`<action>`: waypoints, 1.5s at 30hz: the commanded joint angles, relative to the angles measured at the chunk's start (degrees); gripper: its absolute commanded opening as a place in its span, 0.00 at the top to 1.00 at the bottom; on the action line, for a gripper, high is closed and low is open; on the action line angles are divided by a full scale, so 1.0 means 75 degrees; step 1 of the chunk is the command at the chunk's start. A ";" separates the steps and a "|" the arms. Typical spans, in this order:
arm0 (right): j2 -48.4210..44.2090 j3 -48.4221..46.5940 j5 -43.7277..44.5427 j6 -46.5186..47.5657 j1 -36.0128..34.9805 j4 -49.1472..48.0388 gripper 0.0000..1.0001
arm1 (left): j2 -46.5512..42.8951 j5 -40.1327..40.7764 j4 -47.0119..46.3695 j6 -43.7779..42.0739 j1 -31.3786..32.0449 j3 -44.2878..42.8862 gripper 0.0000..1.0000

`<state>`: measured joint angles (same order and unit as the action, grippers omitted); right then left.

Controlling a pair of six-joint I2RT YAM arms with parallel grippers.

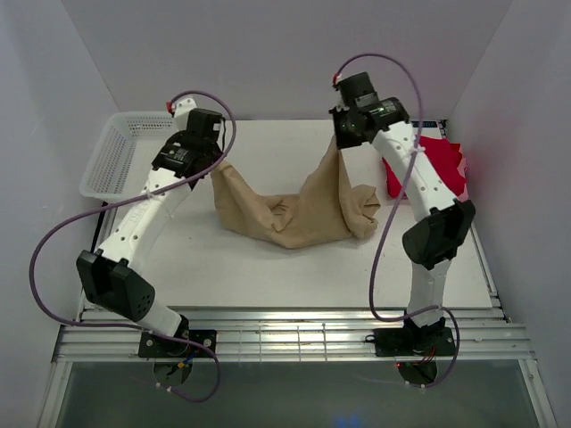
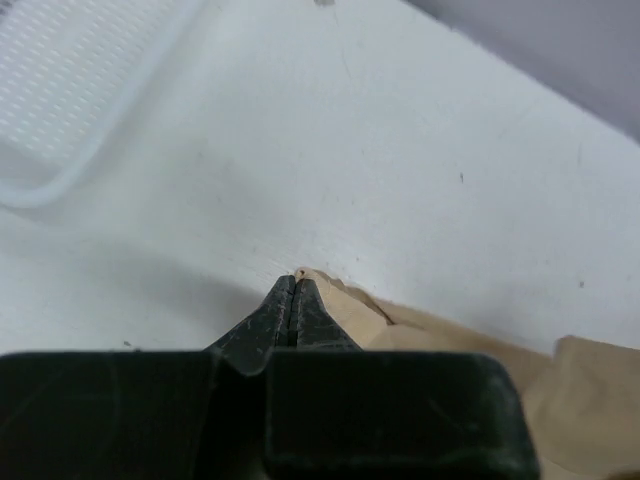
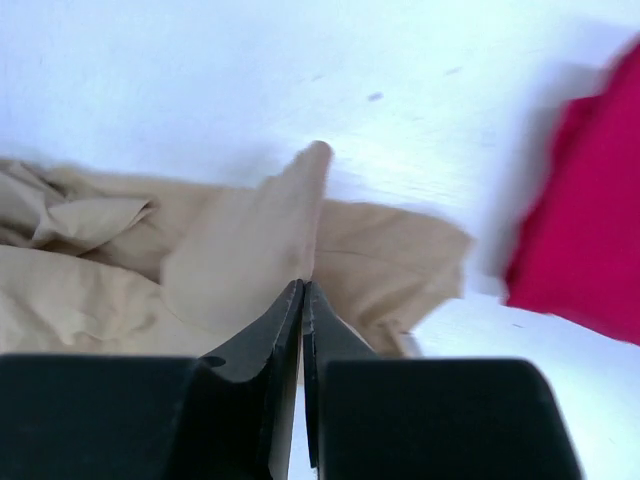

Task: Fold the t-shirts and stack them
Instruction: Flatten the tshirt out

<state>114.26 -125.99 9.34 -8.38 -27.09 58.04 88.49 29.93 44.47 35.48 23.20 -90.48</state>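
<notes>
**Two pinches holding up the tan t-shirt (image 1: 294,209)**

The left gripper (image 2: 293,292) is clamping one corner of it with jaws pressed tight. The right gripper (image 3: 303,298) is pinching another raised edge just as narrowly. The cloth is sagging between them onto the middle of the white table (image 1: 268,267). The red t-shirt (image 1: 442,165) is lying folded at the right edge, and a white mesh basket (image 1: 111,156) is sitting far left.

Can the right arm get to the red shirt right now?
Probably not yet: the right arm's fingers are shut on the tan shirt. The red shirt lies close beside it, nothing between, so once freed it likely could.
</notes>
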 commanded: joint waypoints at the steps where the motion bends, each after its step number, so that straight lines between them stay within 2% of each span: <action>1: -0.1215 -0.0334 0.0675 0.0308 0.0412 0.0336 0.92 | -0.1039 0.0940 -0.0372 -0.0045 -0.0199 0.0074 1.00; 8: -0.3008 0.0251 0.0852 0.0567 0.0448 -0.0180 0.92 | -0.3370 0.2007 -0.0785 0.1267 -0.0258 0.2075 1.00; 11: -0.3865 0.0638 0.0817 0.0508 0.0436 -0.0157 0.92 | -0.4320 0.2068 -0.0633 0.1350 -0.0258 0.2733 1.00; 15: -0.4907 0.1025 0.0641 0.0299 0.0401 0.0404 0.92 | -0.5047 0.1461 0.0243 0.1444 -0.0258 0.3005 1.00; 20: -0.5682 0.1132 0.0326 -0.0287 0.0389 0.1469 0.92 | -0.5434 0.0686 0.1148 0.1398 -0.0258 0.2783 1.00; 25: -0.5918 0.1352 -0.0190 -0.0978 0.0390 0.1964 0.92 | -0.5027 -0.0542 0.1780 0.1198 -0.0258 0.2408 1.00; 29: -0.6163 0.3213 -0.0681 -0.1086 0.0390 0.1357 0.92 | -0.4182 -0.1061 0.2134 0.1058 -0.0258 0.2336 1.00; 31: -0.6350 0.4887 -0.0986 -0.1109 0.0390 0.0401 0.92 | -0.3877 -0.1166 0.2134 0.0976 -0.0258 0.2581 1.00; 33: -0.6398 0.6094 -0.1454 -0.1109 0.0390 -0.0387 0.78 | -0.3772 -0.1389 0.2087 0.0976 -0.0258 0.2816 1.00; 34: -0.6329 0.7121 -0.1515 -0.1109 0.0390 -0.1076 0.72 | -0.3748 -0.1482 0.2052 0.0976 -0.0258 0.3084 1.00; 35: -0.6247 0.7584 -0.1608 -0.1155 0.0390 -0.1407 0.58 | -0.3759 -0.1669 0.2017 0.0964 -0.0258 0.3215 1.00; 37: -0.5885 0.8683 -0.1703 -0.1191 0.0390 -0.2284 0.51 | -0.3887 -0.1822 0.1946 0.0999 -0.0258 0.3449 1.00; 40: -0.5216 0.9496 -0.1633 -0.1296 0.0390 -0.2804 0.48 | -0.4063 -0.1999 0.1911 0.1022 -0.0258 0.3731 1.00; 45: -0.4547 0.9803 -0.1727 -0.1261 0.0390 -0.3519 0.48 | -0.4298 -0.2022 0.1923 0.1034 -0.0258 0.3837 1.00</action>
<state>80.18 -52.12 -2.37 -17.52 -24.08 40.49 58.48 15.92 59.16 43.51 21.26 -61.58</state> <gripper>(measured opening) 0.516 0.019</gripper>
